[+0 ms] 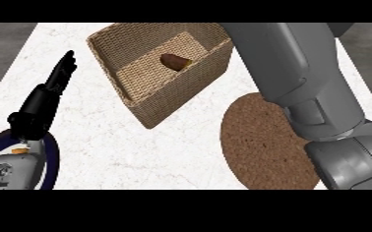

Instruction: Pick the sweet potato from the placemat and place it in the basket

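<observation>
Plainly, the sweet potato (174, 61) lies inside the basket (149, 105), on its woven floor toward the far right corner. It is well apart from the round brown placemat (254, 147) at the near right, whose visible part carries nothing. The left hand (54, 83) rests at the left edge of the counter (109, 142), fingers straight, holding nothing. The right forearm (298, 69) crosses the placemat's right side and runs up beside the basket's right wall; its hand is out of view, so I cannot tell how its fingers stand. The potato looks short, stubby and stiff, likely of modest weight, with a dull skin that should not slip. A hold across its thick middle would suit it.
</observation>
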Controlling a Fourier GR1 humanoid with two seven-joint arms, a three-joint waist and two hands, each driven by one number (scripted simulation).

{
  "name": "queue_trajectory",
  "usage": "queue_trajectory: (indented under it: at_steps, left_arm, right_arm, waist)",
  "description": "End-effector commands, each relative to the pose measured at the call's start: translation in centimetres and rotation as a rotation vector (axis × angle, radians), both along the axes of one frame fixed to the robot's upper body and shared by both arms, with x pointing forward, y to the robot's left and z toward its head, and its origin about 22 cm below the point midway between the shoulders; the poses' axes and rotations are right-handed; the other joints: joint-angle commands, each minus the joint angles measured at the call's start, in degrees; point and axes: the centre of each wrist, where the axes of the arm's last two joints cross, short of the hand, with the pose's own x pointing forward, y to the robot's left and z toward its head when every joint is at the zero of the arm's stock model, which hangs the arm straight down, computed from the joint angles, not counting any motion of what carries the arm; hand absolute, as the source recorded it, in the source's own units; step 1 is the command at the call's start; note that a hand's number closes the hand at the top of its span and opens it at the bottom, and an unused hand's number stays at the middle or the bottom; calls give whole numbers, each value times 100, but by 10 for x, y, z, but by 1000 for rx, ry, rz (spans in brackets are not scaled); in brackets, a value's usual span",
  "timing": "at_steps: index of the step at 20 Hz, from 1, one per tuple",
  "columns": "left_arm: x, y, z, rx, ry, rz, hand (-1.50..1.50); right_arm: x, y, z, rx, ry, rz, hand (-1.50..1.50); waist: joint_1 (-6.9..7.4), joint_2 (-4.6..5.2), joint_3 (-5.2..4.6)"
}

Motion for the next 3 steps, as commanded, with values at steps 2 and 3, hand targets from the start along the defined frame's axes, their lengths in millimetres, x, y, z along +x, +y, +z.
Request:
queue_trajectory:
  at_steps: [2, 3]
  left_arm:
    - [-3, 9, -3, 3, 19, 42, 0]
    - [-4, 16, -4, -3, 31, 44, 0]
  right_arm:
    - [-3, -25, 0, 222, -102, -185, -150]
    - [-1, -43, 1, 204, -109, -216, -150]
  waist:
    - [-261, -90, 6]
    - [-286, -81, 5]
